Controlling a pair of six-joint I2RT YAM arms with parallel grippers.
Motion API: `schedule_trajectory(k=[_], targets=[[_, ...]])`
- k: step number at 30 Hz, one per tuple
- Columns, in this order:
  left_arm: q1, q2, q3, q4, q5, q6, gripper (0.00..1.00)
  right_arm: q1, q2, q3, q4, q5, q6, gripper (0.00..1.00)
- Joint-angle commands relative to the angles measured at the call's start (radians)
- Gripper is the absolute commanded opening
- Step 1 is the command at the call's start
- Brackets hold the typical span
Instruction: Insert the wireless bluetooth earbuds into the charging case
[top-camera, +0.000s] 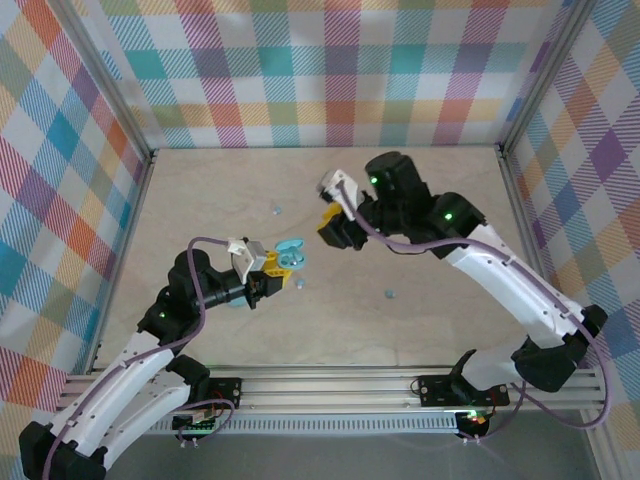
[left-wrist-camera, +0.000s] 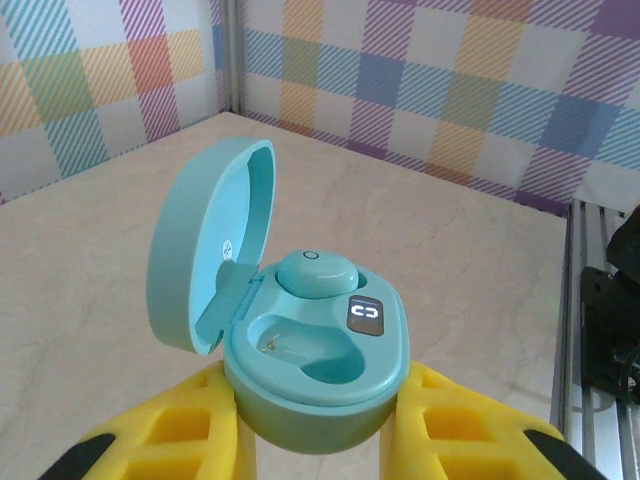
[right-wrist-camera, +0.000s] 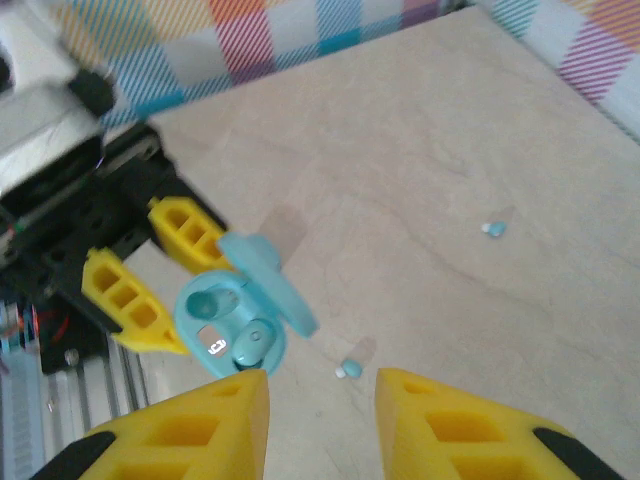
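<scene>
Earbud (left-wrist-camera: 315, 272) sits in charging case (left-wrist-camera: 315, 390) clamped by left gripper (left-wrist-camera: 320, 440); loose earbud (right-wrist-camera: 347, 370) lies near it, right gripper (right-wrist-camera: 320, 390) parted, empty

White arms (top-camera: 500, 272) with black joints (top-camera: 400, 205), purple cables (top-camera: 207, 240) and yellow pincer fingers (left-wrist-camera: 190, 430).

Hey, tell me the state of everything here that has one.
charging case: lid open, gripped.
seated earbud: in its slot.
other slot: empty.
left fingers: shut on charging case.
right fingers: open, empty.
loose earbud: lying on the table.
second loose earbud: lying on the table.
</scene>
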Motion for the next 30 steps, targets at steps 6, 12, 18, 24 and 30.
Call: schedule_trajectory(k=[6,12,18,24,30], targets=[[-0.011,-0.071,0.033,-0.099,-0.106,-0.002,0.00,-0.104,0.180,0.105,0.002,0.057,0.326,0.37],[-0.010,-0.114,0.033,-0.151,-0.163,-0.002,0.00,-0.122,0.422,0.225,-0.026,0.117,0.525,0.39],[-0.011,-0.136,0.032,-0.192,-0.204,-0.014,0.00,-0.121,0.698,0.415,-0.016,0.122,0.669,0.38],[-0.011,-0.152,0.021,-0.189,-0.210,-0.030,0.00,-0.112,1.020,0.721,-0.023,0.098,0.729,0.38],[-0.010,-0.163,-0.021,-0.134,-0.208,-0.083,0.00,-0.092,1.271,0.955,0.015,0.162,0.718,0.37]])
